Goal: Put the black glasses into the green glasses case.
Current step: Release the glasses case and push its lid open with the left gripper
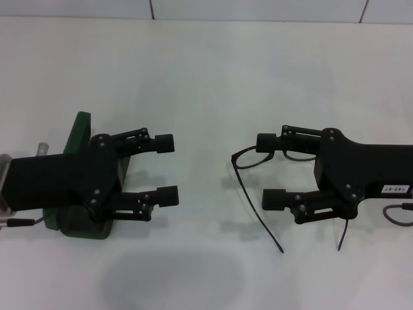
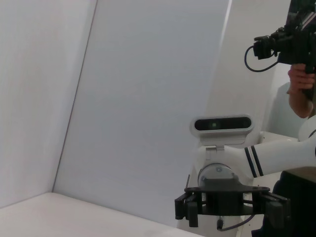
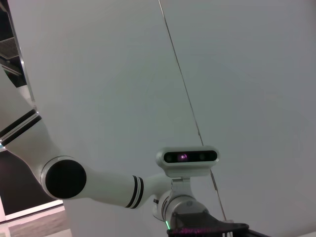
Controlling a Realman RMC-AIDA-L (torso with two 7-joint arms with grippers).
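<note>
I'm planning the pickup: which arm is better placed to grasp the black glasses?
Probably the right. The right gripper is open directly over the black glasses, while the left gripper, also open, sits over the green glasses case, apart from them.

The table (image 1: 206, 71) is plain white, without any pattern. The green glasses case (image 1: 79, 139) is a dark, solid green. The black glasses (image 1: 248, 187) have a thin black frame and clear lenses. Both the left gripper (image 1: 166, 169) and the right gripper (image 1: 272, 171) are matt black all over; the right one carries a small white label (image 1: 395, 190) with dark print. In the wrist views, the robot's arm (image 3: 106, 190) is glossy white with narrow black bands, and each wrist camera (image 2: 221, 124) is white with a black front strip.
</note>
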